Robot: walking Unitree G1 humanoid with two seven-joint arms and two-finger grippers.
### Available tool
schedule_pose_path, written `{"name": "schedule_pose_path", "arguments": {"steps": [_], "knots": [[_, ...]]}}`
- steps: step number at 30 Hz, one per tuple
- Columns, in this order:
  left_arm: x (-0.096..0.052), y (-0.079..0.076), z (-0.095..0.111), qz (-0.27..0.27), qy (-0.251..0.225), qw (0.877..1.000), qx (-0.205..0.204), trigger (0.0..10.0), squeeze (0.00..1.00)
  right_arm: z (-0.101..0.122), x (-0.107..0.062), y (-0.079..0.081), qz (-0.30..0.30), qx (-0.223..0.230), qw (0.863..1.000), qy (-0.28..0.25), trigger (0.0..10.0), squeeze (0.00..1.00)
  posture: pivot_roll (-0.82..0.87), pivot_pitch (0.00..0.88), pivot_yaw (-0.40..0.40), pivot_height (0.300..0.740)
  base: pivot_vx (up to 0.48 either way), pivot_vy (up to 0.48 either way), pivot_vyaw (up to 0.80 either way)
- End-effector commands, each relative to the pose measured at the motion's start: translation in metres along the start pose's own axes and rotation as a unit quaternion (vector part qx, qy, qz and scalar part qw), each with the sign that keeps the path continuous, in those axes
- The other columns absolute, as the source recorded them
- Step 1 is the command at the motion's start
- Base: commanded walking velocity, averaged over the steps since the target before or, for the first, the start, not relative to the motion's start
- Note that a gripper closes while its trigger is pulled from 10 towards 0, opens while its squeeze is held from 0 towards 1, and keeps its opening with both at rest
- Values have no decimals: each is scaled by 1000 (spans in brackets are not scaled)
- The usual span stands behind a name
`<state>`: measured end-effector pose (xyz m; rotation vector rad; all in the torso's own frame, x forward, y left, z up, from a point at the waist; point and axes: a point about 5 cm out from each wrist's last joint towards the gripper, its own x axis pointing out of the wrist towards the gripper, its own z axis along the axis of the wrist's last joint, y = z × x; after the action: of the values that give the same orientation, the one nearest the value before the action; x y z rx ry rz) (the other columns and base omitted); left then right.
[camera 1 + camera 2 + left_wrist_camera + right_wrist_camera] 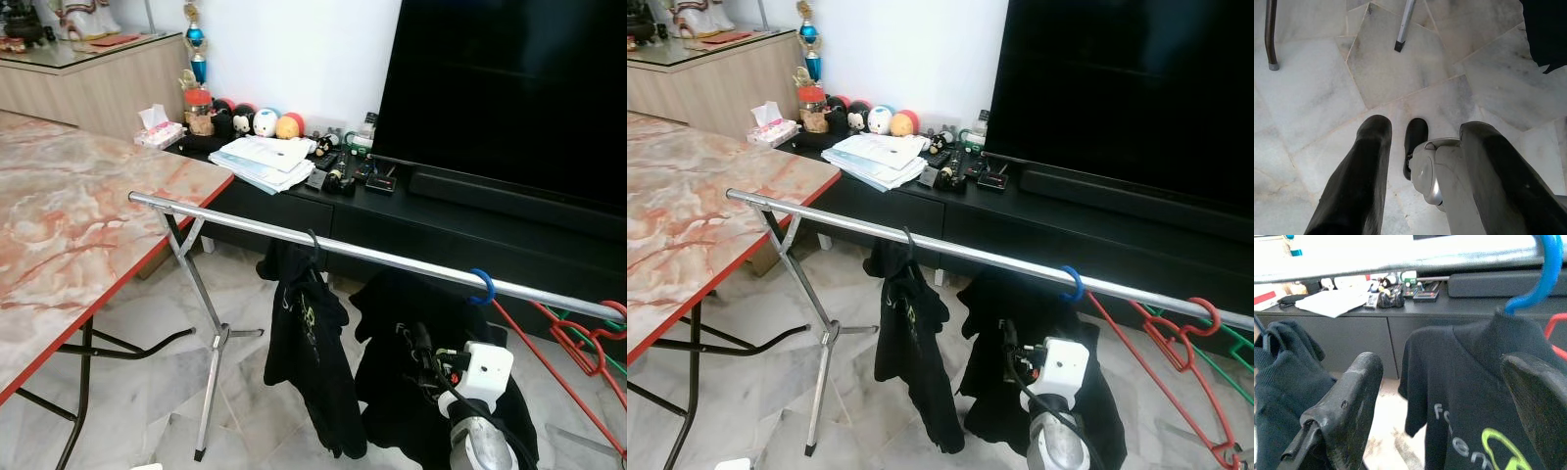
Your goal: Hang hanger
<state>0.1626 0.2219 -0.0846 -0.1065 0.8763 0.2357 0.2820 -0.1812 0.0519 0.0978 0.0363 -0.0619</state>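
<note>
A silver clothes rail [392,257] crosses the room on a folding stand. A blue hanger [480,287] hooks over the rail and carries a black shirt [1484,396] with grey and green print. Further left a second black garment [306,343] hangs from a dark hook. My right gripper [423,351] is raised just below the rail, right in front of the black shirt; its fingers [1347,406] stand open, wide apart, with nothing between them. My left gripper [1427,126] hangs low, open, pointing at the marble floor [1317,98].
Red hangers [580,345] and a green one hang at the rail's right end. A marble-top table [69,235] with a red edge stands at the left. Behind the rail are a black TV bench [441,225] with papers and small items, and a large TV [509,88].
</note>
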Motion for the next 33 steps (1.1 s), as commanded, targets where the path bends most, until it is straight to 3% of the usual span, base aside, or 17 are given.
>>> {"name": "schedule_pose_path", "arguments": {"steps": [1, 6, 10, 14, 20, 26, 33], "knots": [[0, 1, -2, 5, 7, 1000, -3, 10000, 0, 9, 7, -8, -22, -13, 1000, -5, 10000, 0, 118, 0, -44, 740, 0, 0, 0], [0, 2, -2, 3, 9, 1000, -4, 10000, 0, 15, 18, -23, -84, -43, 995, 19, 10000, 0, 117, 0, -42, 740, 0, 0, 0], [0, 1, -2, 1, 11, 1000, -5, 10000, 0, 18, 20, -24, -98, -66, 992, 31, 10000, 0, 116, 1, -42, 740, 0, 0, 0], [0, 0, -4, -1, 13, 1000, -6, 10000, 0, 8, 20, -31, -130, -78, 984, 94, 10000, 0, 114, 2, -41, 740, 0, 0, 0], [-1, 0, -5, -3, 17, 1000, -5, 10000, 0, 2, 22, -32, -117, -60, 983, 127, 10000, 0, 114, 8, -38, 740, 0, 0, 0], [0, 0, -4, -6, 19, 1000, -6, 10000, 0, 0, 34, -36, -93, -50, 977, 185, 10000, 0, 114, 8, -36, 740, 0, 0, 0], [0, 0, -4, -6, 20, 1000, -6, 10000, 0, 0, 43, -29, -52, -34, 973, 223, 10000, 0, 124, 8, -34, 740, 0, 0, 0]]}}
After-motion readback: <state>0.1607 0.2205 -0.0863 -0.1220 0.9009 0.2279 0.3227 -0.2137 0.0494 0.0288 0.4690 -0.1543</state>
